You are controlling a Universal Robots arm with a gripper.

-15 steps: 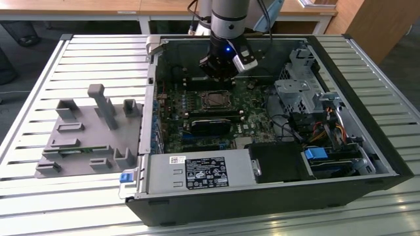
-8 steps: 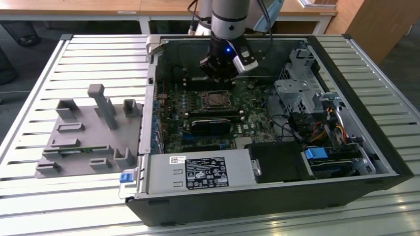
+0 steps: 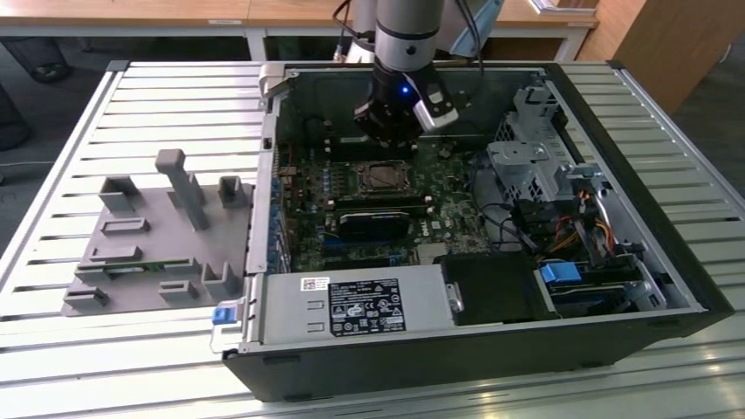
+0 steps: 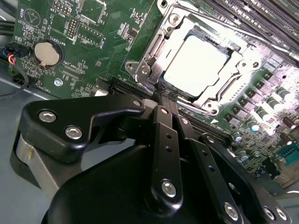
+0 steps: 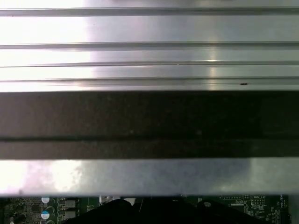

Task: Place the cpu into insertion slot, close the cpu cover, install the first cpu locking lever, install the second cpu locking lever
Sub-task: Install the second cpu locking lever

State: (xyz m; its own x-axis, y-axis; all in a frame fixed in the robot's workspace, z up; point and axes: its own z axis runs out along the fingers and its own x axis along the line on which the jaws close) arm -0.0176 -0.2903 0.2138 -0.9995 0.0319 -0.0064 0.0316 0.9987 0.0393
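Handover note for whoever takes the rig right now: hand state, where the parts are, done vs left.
Hand: fingers together, holding nothing, tips at the edge of the cpu cover.
Cpu: seated in the insertion slot, pale top showing through the cover window.
Cover: down flat over the cpu.
Done: cpu placed, cover closed.
Left: locking levers; I cannot tell whether either is latched.

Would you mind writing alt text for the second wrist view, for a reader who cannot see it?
The pale silvery cpu sits in its socket on the green motherboard, framed by the silver cpu cover. The black pincer fills the foreground, its fingers together with their tips at the cover's near edge. A round coin battery lies nearby.
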